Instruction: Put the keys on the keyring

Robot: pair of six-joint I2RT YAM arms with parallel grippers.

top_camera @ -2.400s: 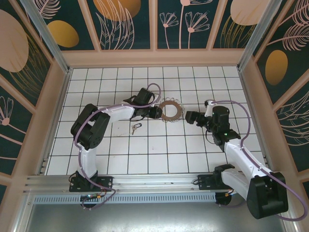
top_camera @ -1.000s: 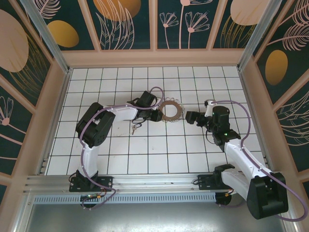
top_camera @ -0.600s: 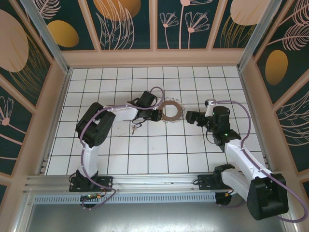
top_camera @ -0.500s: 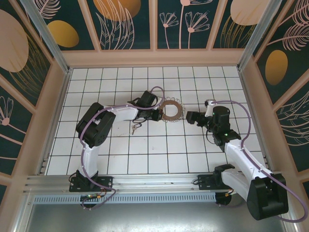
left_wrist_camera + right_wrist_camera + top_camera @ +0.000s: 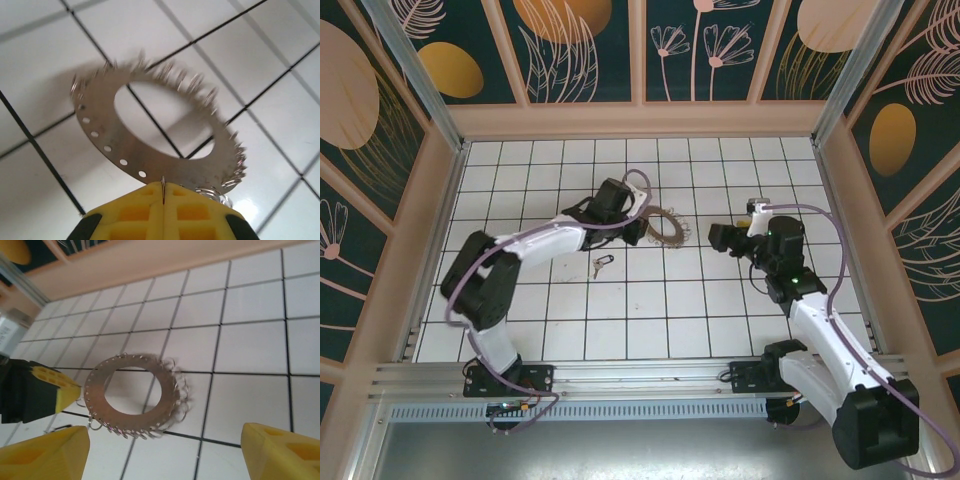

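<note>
Top external view: the left gripper (image 5: 642,229) is clamped on the near-left rim of the keyring (image 5: 667,226), which sits over the white tiled floor (image 5: 650,300) near the middle of the cell. The keys (image 5: 601,265) lie flat on a tile just on the near side of the left forearm, well apart from the keyring and untouched. Left wrist view: the yellow fingers (image 5: 131,212) are pressed together with the edge of the keyring (image 5: 100,131) pinched between them; the ring is tilted and casts a shadow on the tiles beneath. Right wrist view: the right gripper (image 5: 162,440) has its jaws spread wide and holds nothing. It faces the keyring (image 5: 95,391) without touching it.
</note>
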